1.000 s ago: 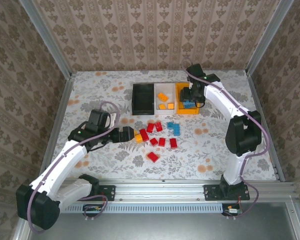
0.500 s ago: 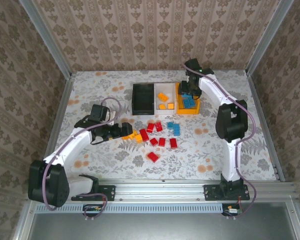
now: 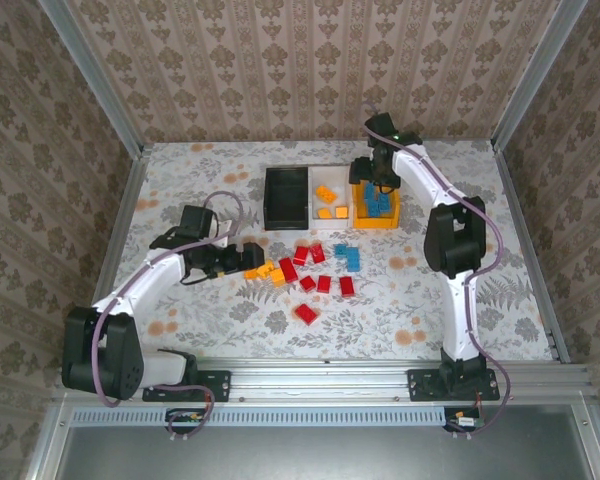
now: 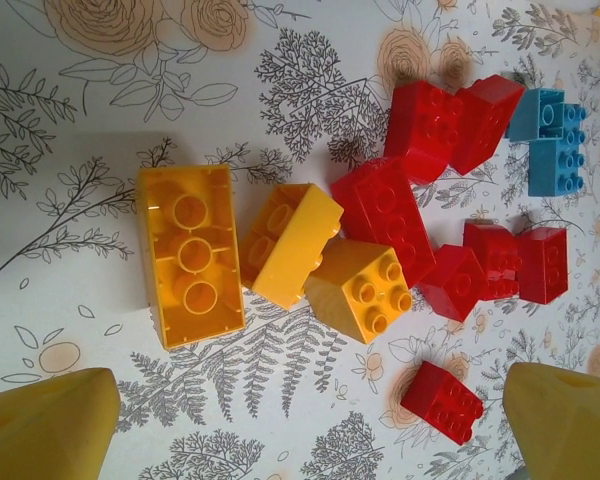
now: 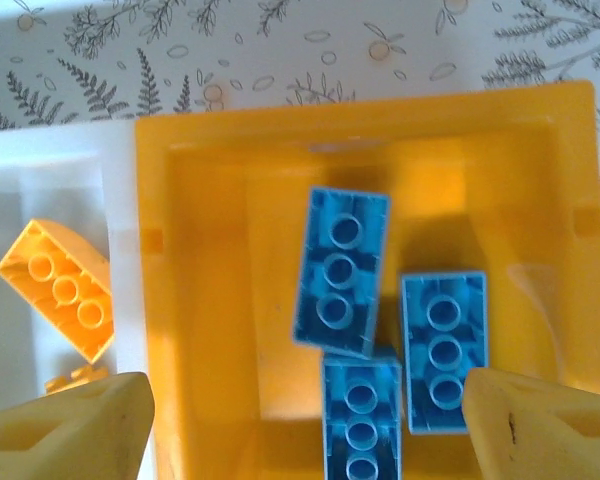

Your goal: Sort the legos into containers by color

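Item one, the left pincer [image 4: 305, 430]: fingers spread wide, pinching nothing. We place it low over the floral-patterned table [image 4: 100, 120], above three loose orange-yellow rectangular plastic bricks [image 4: 290, 245] that lie touching one another. Just beyond these is a cluster of red rectangular plastic bricks [image 4: 385, 215], about eight by our count. Past the cluster lie a few loose blue rectangular plastic bricks [image 4: 550, 140].

Item two, the right pincer [image 5: 300, 430]: fingers likewise spread, holding nothing. It hangs over the orange-yellow open-top plastic bin [image 5: 360, 105]. On that bin's floor we list three sorted blue bricks [image 5: 340, 270], lying flat.

Flush against it stands the white open-top plastic bin [image 5: 50, 170], holding three sorted orange-yellow bricks [image 3: 326, 194]. Next along is the black open-top plastic bin [image 3: 287, 197], in which we make out no brick.

Progress, in our judgement: under half done. Blue and orange-yellow are partly sorted. Red is not yet begun, and the black bin is presumably its home. About fourteen bricks lie loose on the table.
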Action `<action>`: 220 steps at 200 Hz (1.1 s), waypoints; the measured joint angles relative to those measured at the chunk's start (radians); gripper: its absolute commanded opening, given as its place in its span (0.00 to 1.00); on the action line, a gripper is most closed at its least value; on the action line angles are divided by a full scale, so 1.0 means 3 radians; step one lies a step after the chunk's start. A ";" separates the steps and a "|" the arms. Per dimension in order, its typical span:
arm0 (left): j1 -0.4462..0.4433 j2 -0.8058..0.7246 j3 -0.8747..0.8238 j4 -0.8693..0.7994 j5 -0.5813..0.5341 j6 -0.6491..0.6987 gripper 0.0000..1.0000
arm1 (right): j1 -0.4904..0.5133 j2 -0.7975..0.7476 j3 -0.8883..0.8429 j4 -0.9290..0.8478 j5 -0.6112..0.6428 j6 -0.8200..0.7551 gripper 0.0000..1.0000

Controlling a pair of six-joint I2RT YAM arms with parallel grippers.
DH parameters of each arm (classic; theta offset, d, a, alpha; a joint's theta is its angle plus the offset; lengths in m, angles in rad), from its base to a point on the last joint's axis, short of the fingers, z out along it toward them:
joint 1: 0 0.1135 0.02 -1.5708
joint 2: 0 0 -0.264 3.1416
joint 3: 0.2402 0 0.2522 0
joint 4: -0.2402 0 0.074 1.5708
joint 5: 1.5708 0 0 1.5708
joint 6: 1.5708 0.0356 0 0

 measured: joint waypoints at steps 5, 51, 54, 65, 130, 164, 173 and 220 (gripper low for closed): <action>0.0001 0.0003 0.0003 0.0003 0.0006 0.0001 1.00 | 0.0001 -0.0048 -0.0037 -0.0011 0.0001 -0.0001 0.83; 0.0001 0.0003 0.0003 0.0025 0.0033 0.0014 1.00 | 0.0169 -0.0843 -0.0683 -0.0048 -0.0017 0.0001 0.81; -0.0003 0.0003 0.0003 0.0024 0.0033 0.0014 1.00 | 0.0210 -0.0927 -0.0760 -0.0047 -0.0017 0.0003 0.81; -0.0017 0.0003 0.0004 0.0023 0.0031 0.0025 1.00 | 0.0338 -0.1166 -0.1017 -0.0039 -0.0034 0.0003 0.80; -0.0179 -0.0006 0.0014 0.0011 -0.0018 0.0038 1.00 | 0.1204 -0.1844 -0.2705 0.0113 -0.0127 0.0343 0.74; -0.0220 -0.0006 0.0014 -0.0017 -0.0075 0.0038 1.00 | 0.1500 -0.1839 -0.2942 0.0160 -0.0074 0.0543 0.72; -0.0220 -0.0006 0.0014 -0.0025 -0.0086 0.0038 1.00 | 0.1526 -0.1839 -0.2942 0.0193 -0.0061 0.0571 0.71; -0.0224 -0.0019 0.0014 -0.0066 -0.0148 0.0039 1.00 | 0.1535 -0.1595 -0.2954 0.0378 0.0036 0.0704 0.65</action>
